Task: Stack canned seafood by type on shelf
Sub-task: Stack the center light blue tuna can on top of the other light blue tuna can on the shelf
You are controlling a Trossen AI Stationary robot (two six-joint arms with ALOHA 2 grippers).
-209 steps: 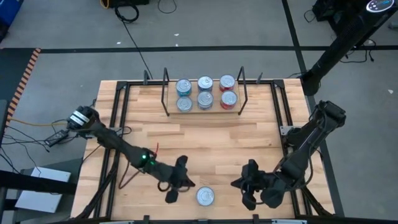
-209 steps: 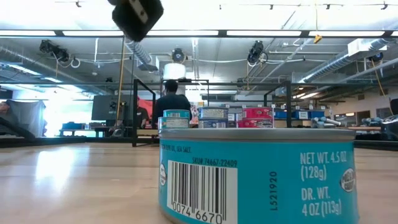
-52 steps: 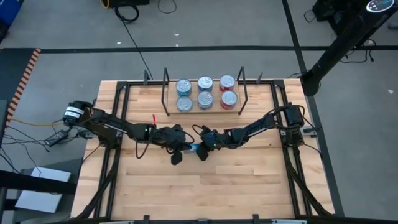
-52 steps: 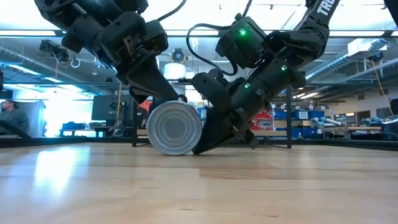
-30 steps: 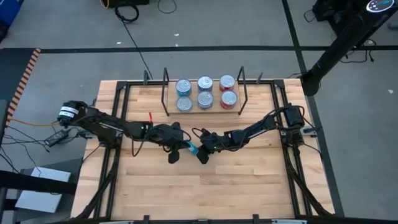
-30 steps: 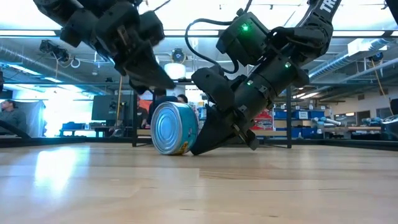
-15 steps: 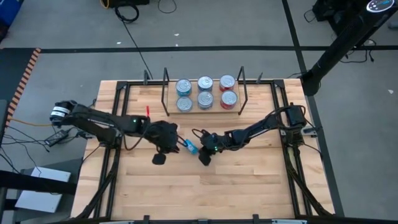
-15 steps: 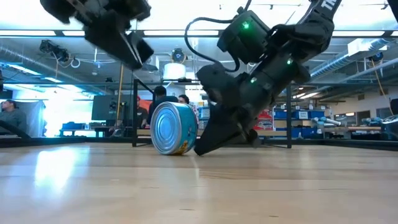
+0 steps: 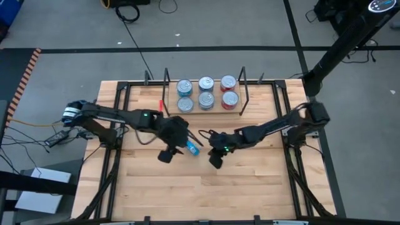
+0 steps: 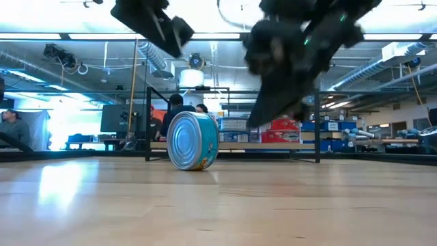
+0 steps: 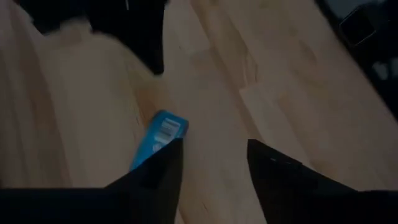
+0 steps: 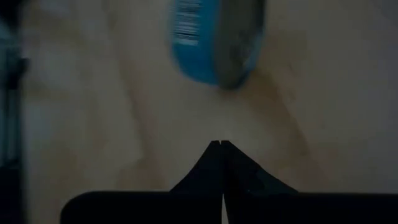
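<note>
Wooden table (image 9: 206, 181) carries a blue tin (image 9: 192, 148) standing on its edge between the two pincers, touching neither. Just left of it the left pincer (image 9: 170, 147) hangs released, fingers apart; just right, the right pincer (image 9: 215, 156) is clenched empty. Beyond both, the shelf (image 9: 234, 111) holds six tins (image 9: 206, 92).

We see tabletop (image 9: 206, 181): pale wood planks, smooth, satin sheen in low view. Loose tin (image 10: 192, 140): bright metal end, faintly ringed, glossy; blue paper-like label on side. Shelf (image 9: 201, 111): light wood board, thin black wire uprights. Shelf tins (image 9: 205, 92): shiny silver lids. Both arms: matt black casing.
</note>
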